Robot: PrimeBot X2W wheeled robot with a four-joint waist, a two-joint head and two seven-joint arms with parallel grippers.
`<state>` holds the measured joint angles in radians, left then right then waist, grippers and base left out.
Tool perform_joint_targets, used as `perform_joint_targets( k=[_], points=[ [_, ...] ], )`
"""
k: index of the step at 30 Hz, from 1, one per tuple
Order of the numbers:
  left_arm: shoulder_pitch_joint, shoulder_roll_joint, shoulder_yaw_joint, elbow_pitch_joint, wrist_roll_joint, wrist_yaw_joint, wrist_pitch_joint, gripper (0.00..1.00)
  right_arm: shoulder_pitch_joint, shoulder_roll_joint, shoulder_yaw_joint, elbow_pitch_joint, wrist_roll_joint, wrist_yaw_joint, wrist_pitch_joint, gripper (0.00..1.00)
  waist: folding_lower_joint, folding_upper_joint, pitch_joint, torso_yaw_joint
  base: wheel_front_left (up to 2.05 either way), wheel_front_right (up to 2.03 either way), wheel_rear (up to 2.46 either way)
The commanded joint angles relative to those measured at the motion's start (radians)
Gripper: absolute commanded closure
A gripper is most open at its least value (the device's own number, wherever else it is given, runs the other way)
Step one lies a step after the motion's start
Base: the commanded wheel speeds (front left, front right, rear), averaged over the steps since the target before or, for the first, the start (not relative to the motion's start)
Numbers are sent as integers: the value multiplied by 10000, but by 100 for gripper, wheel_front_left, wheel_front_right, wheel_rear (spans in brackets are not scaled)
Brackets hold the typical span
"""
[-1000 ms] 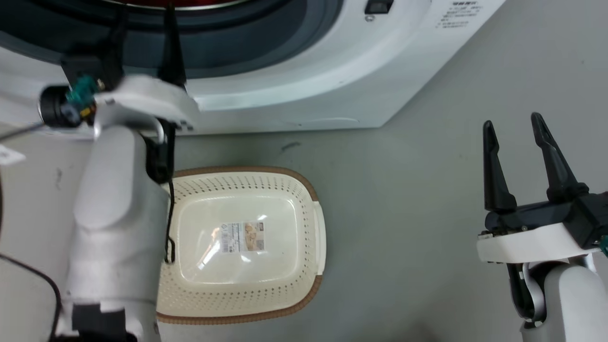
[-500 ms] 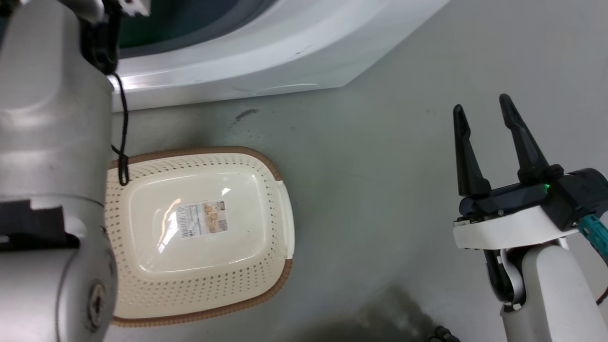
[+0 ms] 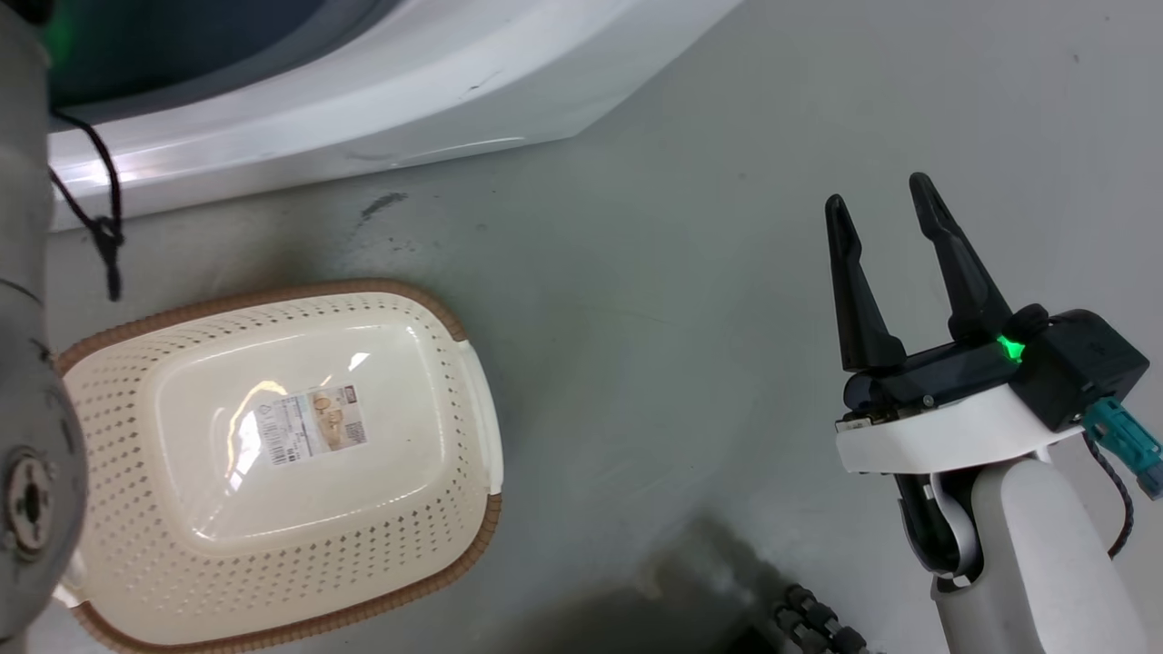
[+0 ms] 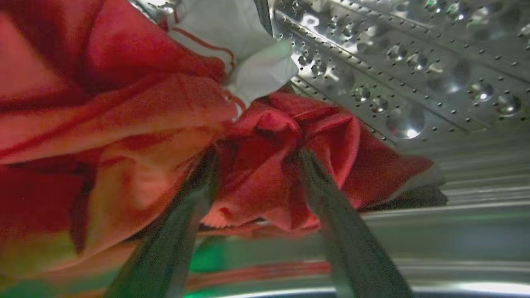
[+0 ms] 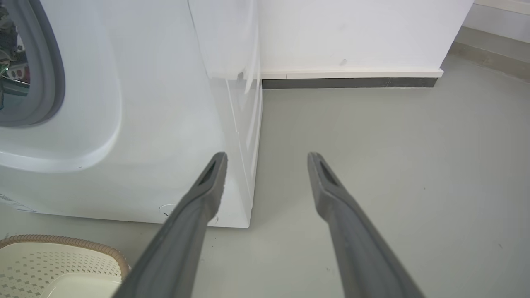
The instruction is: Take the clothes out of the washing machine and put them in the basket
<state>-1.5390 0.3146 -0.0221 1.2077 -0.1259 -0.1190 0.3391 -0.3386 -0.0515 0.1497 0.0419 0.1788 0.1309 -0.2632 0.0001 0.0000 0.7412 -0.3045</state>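
Note:
Red clothes (image 4: 103, 124) lie heaped in the washing machine's perforated steel drum (image 4: 414, 62), with a white-grey piece with red stripes (image 4: 252, 54) on top. My left gripper (image 4: 254, 155) reaches into the heap, open, with a red fold between its fingers. In the head view my pale left forearm (image 3: 23, 363) runs up the left edge toward the washing machine (image 3: 363, 100). The cream basket (image 3: 273, 292) stands on the floor in front of the machine, holding nothing. To its right, my right gripper (image 3: 878, 191) is open over bare floor. The right wrist view shows the gripper (image 5: 268, 155), the machine (image 5: 145, 124) and the basket's corner (image 5: 62, 240).
Grey floor (image 3: 636, 318) stretches between the basket and my right arm. A black ribbed hose (image 3: 809, 618) lies at the bottom edge. A white wall with a dark baseboard (image 5: 348, 82) stands behind the machine's right side.
The head camera has turned, so the basket and machine slide left in the picture. My left wrist has left the head view. The right gripper stays open.

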Motion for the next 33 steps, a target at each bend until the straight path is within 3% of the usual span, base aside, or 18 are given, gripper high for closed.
perform_joint_targets(
  k=[1, 9, 10, 11, 15, 20, 33],
  points=[
    [-147, 57, -25, 49, 16, 2, 124, 0, -136, 22, 23, -29, 60, -5, -19, 0, -1, 0, 122, -130, 0, 0, 0],
    [-474, 379, -340, 433, 193, 140, 1617, 0, -157, 22, 206, -26, 377, -5, -21, 0, -1, 0, 387, -477, 0, 0, 0],
    [-496, 372, -376, 404, 194, 175, 1636, 60, -157, 22, 217, -17, 432, -5, -20, 0, -1, 0, 402, -496, 0, 0, 0],
    [-526, 372, -398, 384, 191, 234, 1661, 100, -162, 22, 228, -7, 458, -5, -21, 0, -1, 0, 412, -512, 0, 0, 0],
    [-422, 341, -456, 260, 183, 510, 1564, 100, -151, 22, 256, 54, 555, -5, -22, 0, -1, 0, 344, -526, 0, 0, 0],
    [-29, 190, -478, -189, 96, 760, 592, 100, -163, 22, 191, 135, 558, -5, -22, 0, -1, 0, 94, -380, 0, 0, 0],
    [2258, -32, -271, -1073, -348, 702, -4188, 100, 393, 19, -282, 471, 142, -3, -21, 0, -1, 0, -1769, 237, 0, 0, 0]
  ],
)
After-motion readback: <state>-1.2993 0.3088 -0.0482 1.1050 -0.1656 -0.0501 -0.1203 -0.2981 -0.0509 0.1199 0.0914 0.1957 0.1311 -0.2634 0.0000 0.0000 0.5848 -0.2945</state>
